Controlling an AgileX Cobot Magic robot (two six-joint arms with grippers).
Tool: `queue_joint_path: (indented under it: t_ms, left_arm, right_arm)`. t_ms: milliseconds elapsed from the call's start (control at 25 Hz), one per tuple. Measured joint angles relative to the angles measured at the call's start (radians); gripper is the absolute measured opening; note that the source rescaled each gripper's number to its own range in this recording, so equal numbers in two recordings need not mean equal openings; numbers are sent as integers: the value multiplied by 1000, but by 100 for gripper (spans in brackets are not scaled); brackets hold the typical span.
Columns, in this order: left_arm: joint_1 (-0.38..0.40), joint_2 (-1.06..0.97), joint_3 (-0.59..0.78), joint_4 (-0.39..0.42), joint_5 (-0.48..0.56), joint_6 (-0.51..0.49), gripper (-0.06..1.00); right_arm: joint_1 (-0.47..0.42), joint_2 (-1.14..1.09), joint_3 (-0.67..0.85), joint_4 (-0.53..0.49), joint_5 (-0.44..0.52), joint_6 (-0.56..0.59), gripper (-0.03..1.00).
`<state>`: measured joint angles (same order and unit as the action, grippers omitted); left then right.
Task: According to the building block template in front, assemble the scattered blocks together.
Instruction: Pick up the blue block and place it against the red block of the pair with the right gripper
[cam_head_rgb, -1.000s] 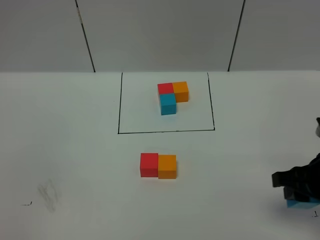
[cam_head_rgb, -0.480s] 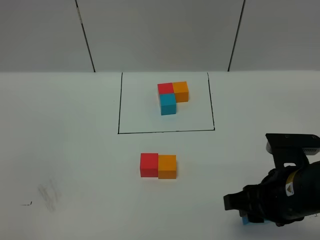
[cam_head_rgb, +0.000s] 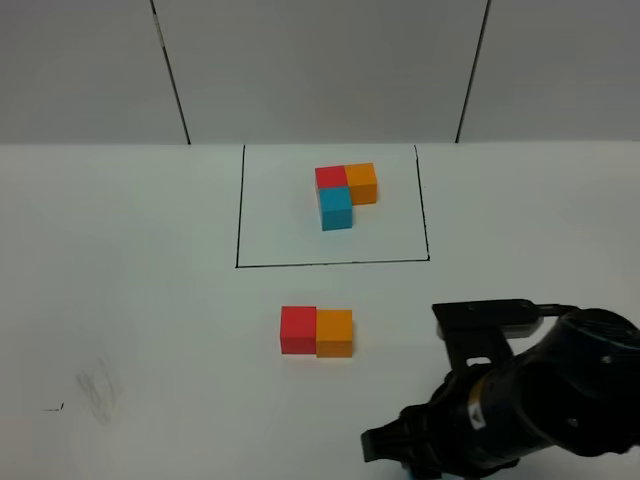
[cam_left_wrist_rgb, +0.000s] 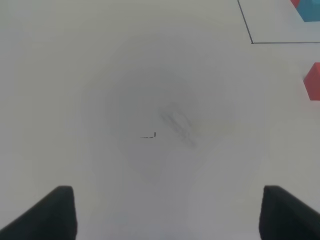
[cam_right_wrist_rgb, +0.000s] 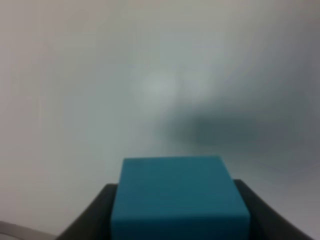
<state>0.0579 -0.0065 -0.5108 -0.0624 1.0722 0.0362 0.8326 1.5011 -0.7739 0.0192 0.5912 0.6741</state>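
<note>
With the right gripper (cam_right_wrist_rgb: 179, 227) clamped on the light blue cube (cam_right_wrist_rgb: 175, 185) near the table's (cam_head_rgb: 150, 250) front edge, the carry is in hand, and next it likely needs setting against the red cube's (cam_head_rgb: 298, 329) front face, clear of the orange cube (cam_head_rgb: 334, 333), as the template (cam_head_rgb: 345, 193) shows.

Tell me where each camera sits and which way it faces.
Exterior high: mounted high, facing the building block template, red block, orange block; right arm shows.
Left wrist: above the table, looking down; open left gripper shows.
Right wrist: close behind right gripper clamping blue block.
Shared: exterior and left wrist both see red block.
</note>
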Motion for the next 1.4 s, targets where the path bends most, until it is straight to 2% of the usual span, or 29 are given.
queue_joint_path:
  t_ms: [200, 640, 760, 1080, 1400]
  left_arm:
    - [0, 0, 0, 0, 0, 0, 79]
    - [0, 0, 0, 0, 0, 0, 79]
    - [0, 0, 0, 0, 0, 0, 79]
    - [0, 0, 0, 0, 0, 0, 79]
    - [0, 0, 0, 0, 0, 0, 79]
  right_arm:
    - [29, 108, -113, 2, -5, -53, 0]
    - [46, 263, -271, 27, -1, -87, 0]
    - [67, 315, -333, 28, 39, -106, 0]
    - [78, 495, -572, 27, 224, -206, 0]
    - [78, 597, -731, 29, 269, -228, 0]
